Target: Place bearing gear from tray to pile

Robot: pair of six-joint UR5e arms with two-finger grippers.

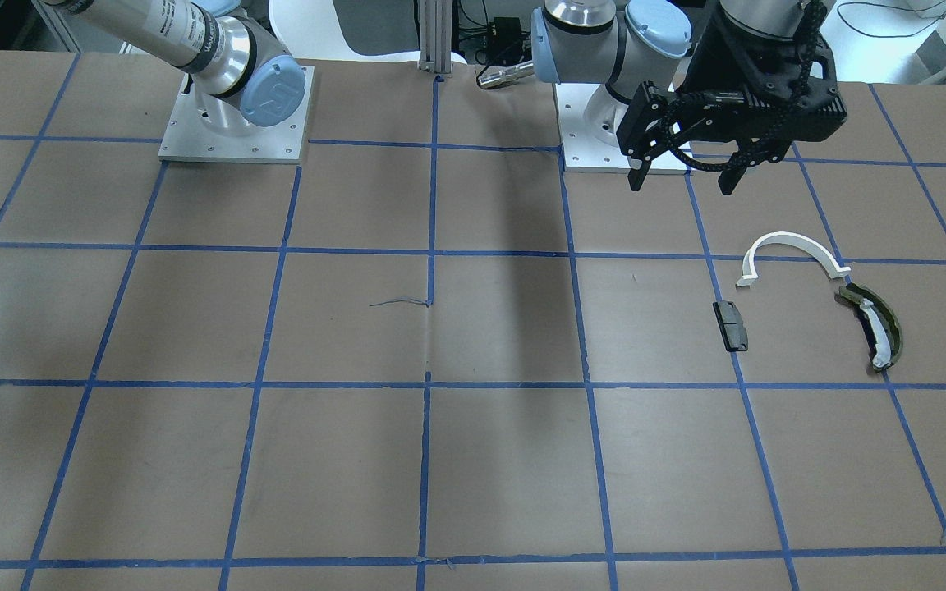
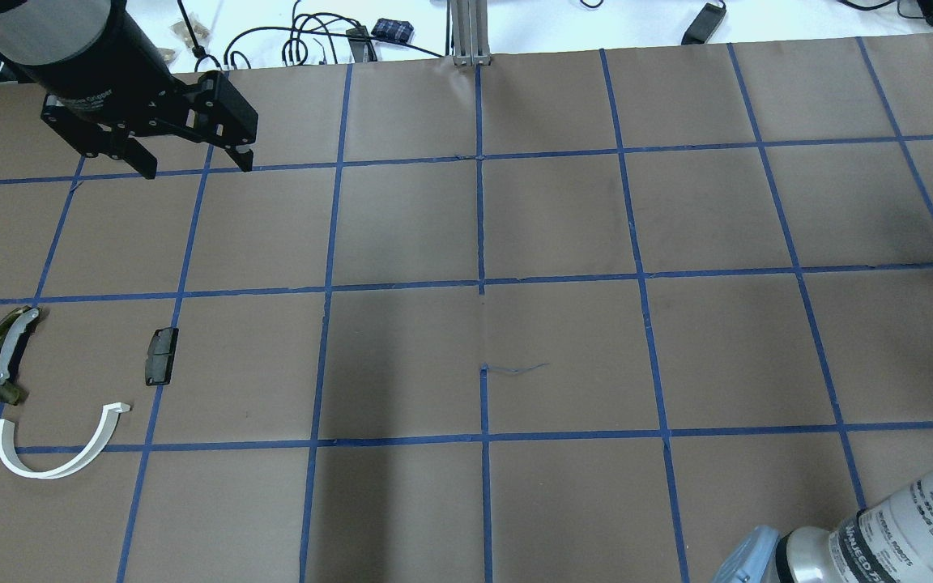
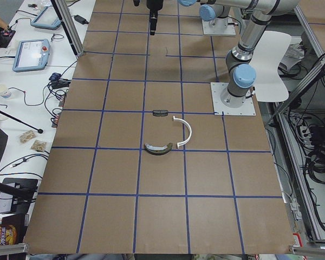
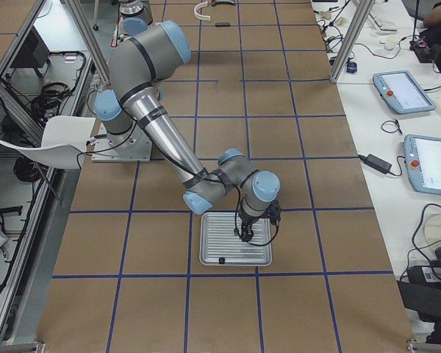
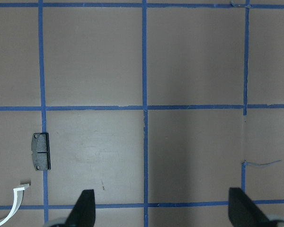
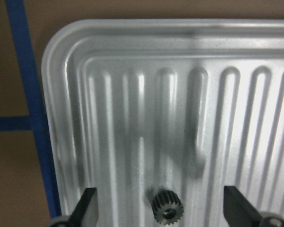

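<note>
The right claw (image 4: pixel 244 236) hung spread over the bearing gear (image 6: pixel 166 208) in the tray (image 6: pixel 132 27), likely needing a straight, centred descent before pinching.

Brown table (image 2: pixel 564 219) — blue tape grid (image 2: pixel 480 279) — white chair (image 3: pixel 273 81)
</note>
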